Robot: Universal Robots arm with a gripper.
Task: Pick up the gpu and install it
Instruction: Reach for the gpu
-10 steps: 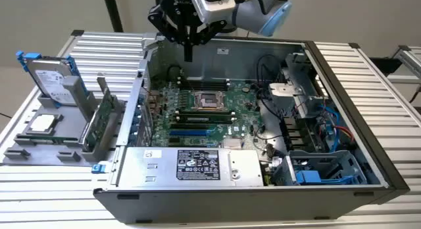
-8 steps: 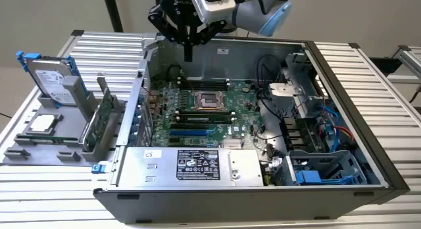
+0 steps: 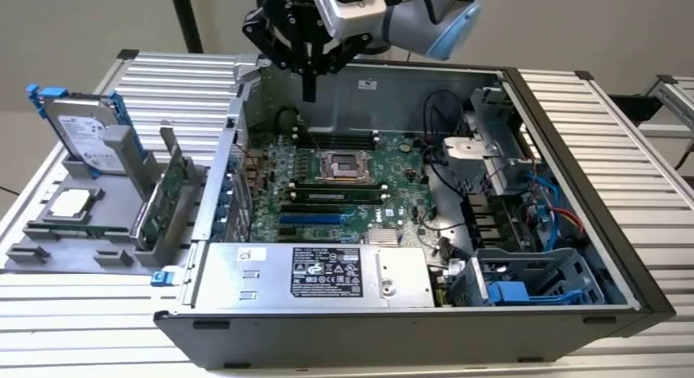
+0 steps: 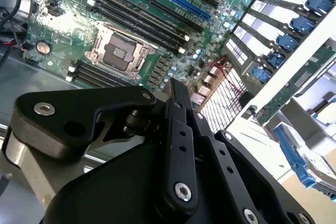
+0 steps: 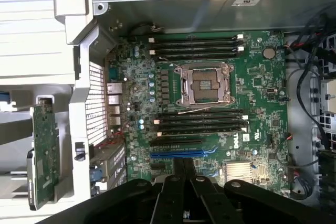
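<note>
Hovering over the open computer case (image 3: pixel 379 333) with the tool (image 3: pixel 309 92) pressed together and pinching nothing, well apart from the gpu (image 3: pixel 161 201) standing on edge in the grey holder (image 3: pixel 65 252) at the exterior view's left, apparently beginning the pick-up, probably needing spreading above the card's top edge.

No words or numbers can be read, except DELL on the green board. The silver power box (image 3: pixel 233 274) has a big black label (image 3: pixel 331 272) with tiny white print and little signs. The hard drive (image 3: pixel 65 110) has a pale label (image 3: pixel 93 142) too. A small white sticker (image 5: pixel 245 2) sits on the case wall (image 5: pixel 173 9). The green board (image 5: pixel 257 82) has tiny white marks.
</note>
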